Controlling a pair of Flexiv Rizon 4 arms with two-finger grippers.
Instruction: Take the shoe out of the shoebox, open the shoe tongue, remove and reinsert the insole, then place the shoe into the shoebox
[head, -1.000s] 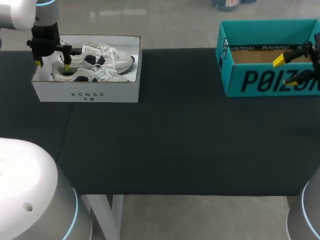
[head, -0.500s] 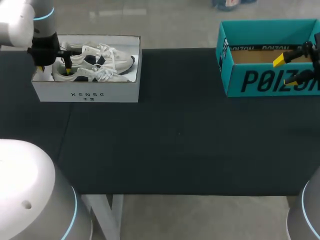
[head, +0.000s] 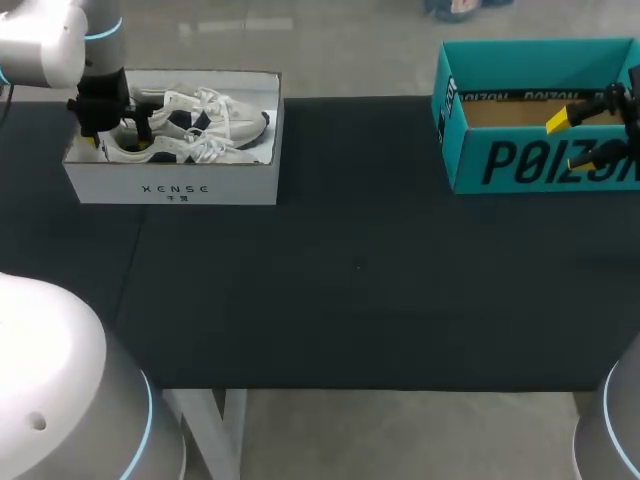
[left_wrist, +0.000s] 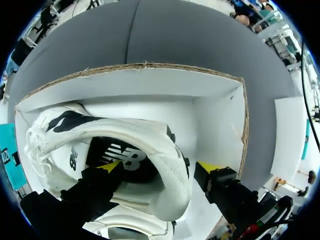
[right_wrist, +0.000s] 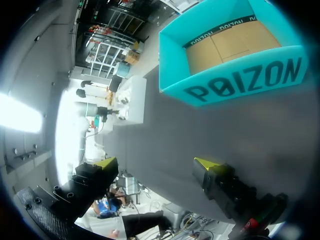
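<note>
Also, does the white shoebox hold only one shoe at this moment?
No, the white shoebox holds two white shoes side by side, a front shoe and a rear shoe.

White shoebox (head: 170, 186), lid off, stands at the far left of the surface (head: 360, 280), long side facing forward. Two white trainers with dark panels and white laces lie inside it side by side, upright, toes to the right: near shoe (head: 190, 150), far shoe (head: 225, 112). Teal box (head: 530, 160), open and showing a brown cardboard floor, stands at the far right, well apart.
</note>
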